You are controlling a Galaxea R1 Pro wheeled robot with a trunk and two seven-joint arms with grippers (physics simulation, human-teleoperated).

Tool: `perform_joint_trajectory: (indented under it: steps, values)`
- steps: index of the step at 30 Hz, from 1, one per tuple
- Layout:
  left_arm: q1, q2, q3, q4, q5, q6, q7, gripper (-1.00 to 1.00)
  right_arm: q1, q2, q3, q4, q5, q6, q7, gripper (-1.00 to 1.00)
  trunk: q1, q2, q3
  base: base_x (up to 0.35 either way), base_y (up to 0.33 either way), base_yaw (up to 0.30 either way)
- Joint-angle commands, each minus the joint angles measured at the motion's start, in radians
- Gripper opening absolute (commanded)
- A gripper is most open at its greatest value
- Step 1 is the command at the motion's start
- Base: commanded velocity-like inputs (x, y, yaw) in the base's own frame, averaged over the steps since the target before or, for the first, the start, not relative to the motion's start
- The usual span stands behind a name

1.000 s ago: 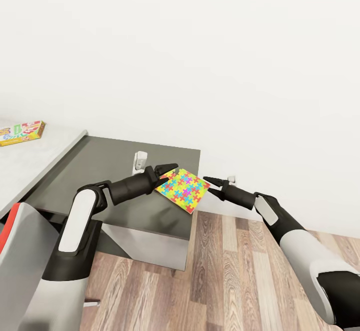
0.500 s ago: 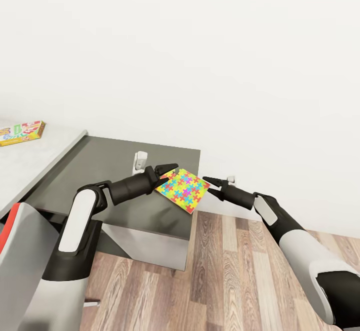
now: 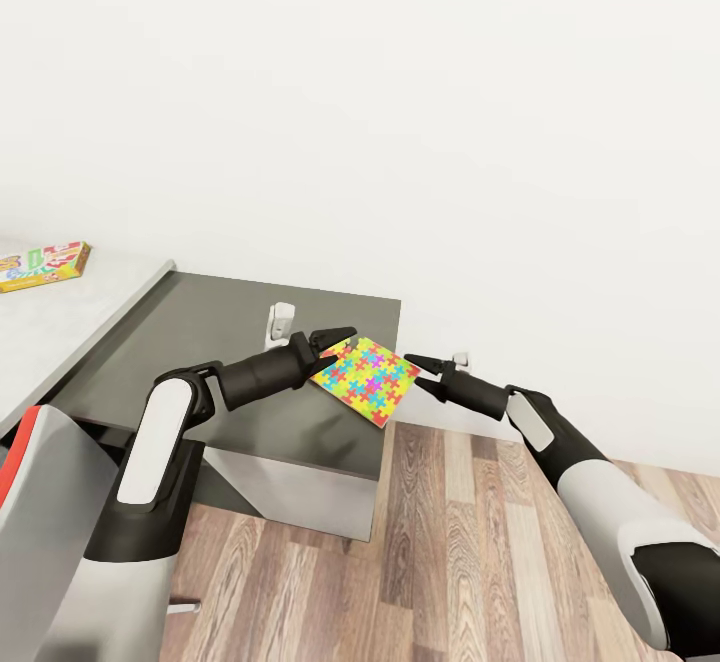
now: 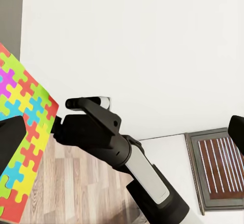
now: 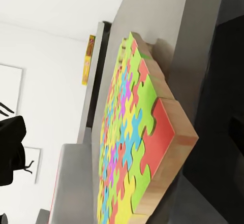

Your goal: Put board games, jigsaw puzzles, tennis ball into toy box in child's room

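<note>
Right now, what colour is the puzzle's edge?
Plain wood-brown under the multicoloured top of the jigsaw puzzle; the right wrist view shows it best.

Light-grey desk top (image 3: 60,327): a colourful board game (image 3: 43,265) lies flat near its far edge.
Lower dark-grey top (image 3: 250,332): adjoins it, above pale cabinet fronts.
Floor (image 3: 470,562): wood planks.

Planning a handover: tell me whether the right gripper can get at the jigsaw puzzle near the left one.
Probably yes. The right gripper is open, aimed at the jigsaw puzzle's free edge, with only open air between. The left gripper is open over the opposite corner, above the dark-grey desk top, leaving that edge clear.
</note>
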Motion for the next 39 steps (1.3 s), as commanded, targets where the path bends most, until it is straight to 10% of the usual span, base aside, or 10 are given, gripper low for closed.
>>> perform_joint_trajectory:
  steps: [1,26,27,39]
  values:
    - [-0.001,0.000,0.001,-0.001,0.010,0.003,0.010,1.00,0.000,-0.001,0.005,0.000,-0.009,0.006,-0.001,1.00,0.000,0.000,-0.001,0.000,0.000,0.000]
    - [-0.001,-0.001,0.001,-0.001,0.010,0.003,0.010,1.00,0.003,0.001,0.009,-0.004,-0.007,0.006,-0.001,1.00,0.000,0.000,-0.001,0.000,0.000,0.000]
    - [-0.001,-0.001,0.001,-0.001,0.010,0.003,0.010,1.00,0.003,0.001,0.009,-0.004,-0.007,0.006,-0.001,-1.00,0.000,0.000,-0.001,0.000,0.000,0.000]
    - [-0.002,-0.001,0.001,-0.001,0.010,0.003,0.010,1.00,0.007,0.016,0.012,-0.011,-0.006,0.006,0.000,-1.00,0.000,0.000,-0.001,0.000,0.000,0.000]
